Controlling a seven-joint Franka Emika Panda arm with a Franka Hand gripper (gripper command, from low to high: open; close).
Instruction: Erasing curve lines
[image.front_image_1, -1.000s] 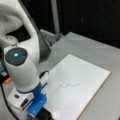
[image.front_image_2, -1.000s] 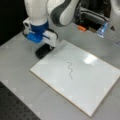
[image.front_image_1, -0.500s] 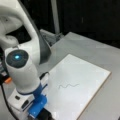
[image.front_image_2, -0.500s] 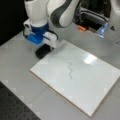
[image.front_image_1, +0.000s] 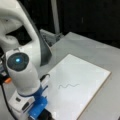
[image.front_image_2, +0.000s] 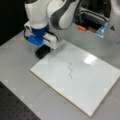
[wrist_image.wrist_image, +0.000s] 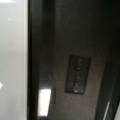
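We find the gripper (image.front_image_2: 42, 51) low over the black rectangular eraser block (image.front_image_2: 41, 52) off the white board's (image.front_image_2: 100, 85) corner, jaws fully open; the thin dark grey wavy squiggle (image.front_image_2: 70, 70) is unerased, and a loose hold could drop the eraser.

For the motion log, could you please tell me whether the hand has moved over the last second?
No. In a front view the hand sits at the same corner of the white board, clear of the curve lines.
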